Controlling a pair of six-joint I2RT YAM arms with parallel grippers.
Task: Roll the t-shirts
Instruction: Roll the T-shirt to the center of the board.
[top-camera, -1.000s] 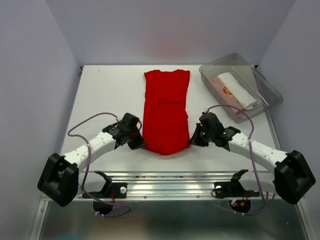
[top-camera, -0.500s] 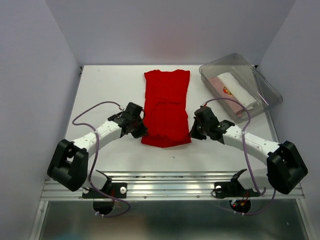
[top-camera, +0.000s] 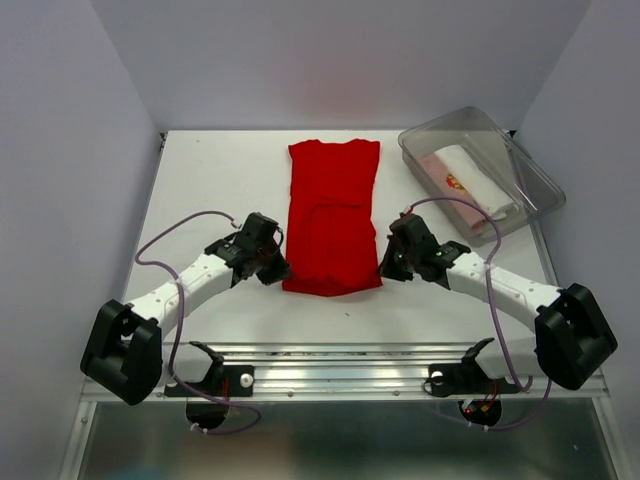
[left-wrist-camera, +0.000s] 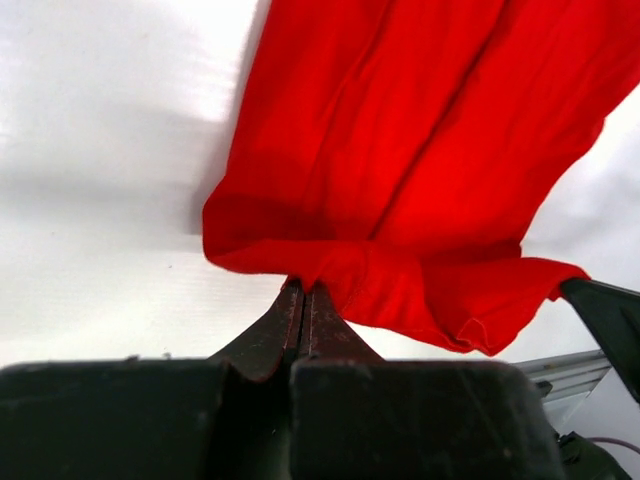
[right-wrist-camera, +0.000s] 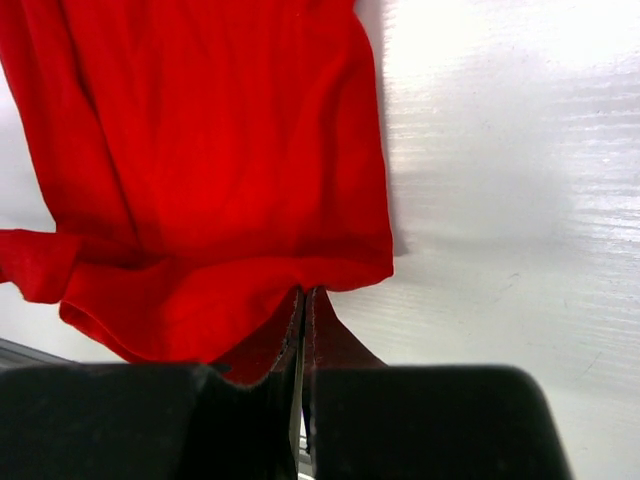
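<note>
The plain bright red cloth t-shirt (top-camera: 333, 215) lies flat on the white bench (top-camera: 210, 180). Its long axis runs straight away from my arm bases, and its near end is already doubled up into a short fold.

My left gripper (top-camera: 277, 272) is at the left corner of that near fold and my right gripper (top-camera: 384, 270) is at the right corner. Each wrist camera shows its jaws pressed together on a pinch of red cloth (the left gripper (left-wrist-camera: 303, 300) catches the edge of the fold, the right gripper (right-wrist-camera: 303, 305) the hem just beside the side seam). Both are closed on the shirt, and neither arm is nearer than the other.

The next move turns on direction. All the unrolled cloth lies beyond the grippers, toward the shirt's far end, so I judge that both corners should travel along that axis together. Otherwise the roll will skew.

Count:
- One red shirt laid out.
- One clear plastic bin (top-camera: 545, 180), to the right of the shirt's far end.
- Two finished rolls in the bin: a white cloth roll (top-camera: 475, 180) and a pale pink cloth roll (top-camera: 437, 170) with small red print, touching side by side.
- Two grippers, both occupied.
</note>
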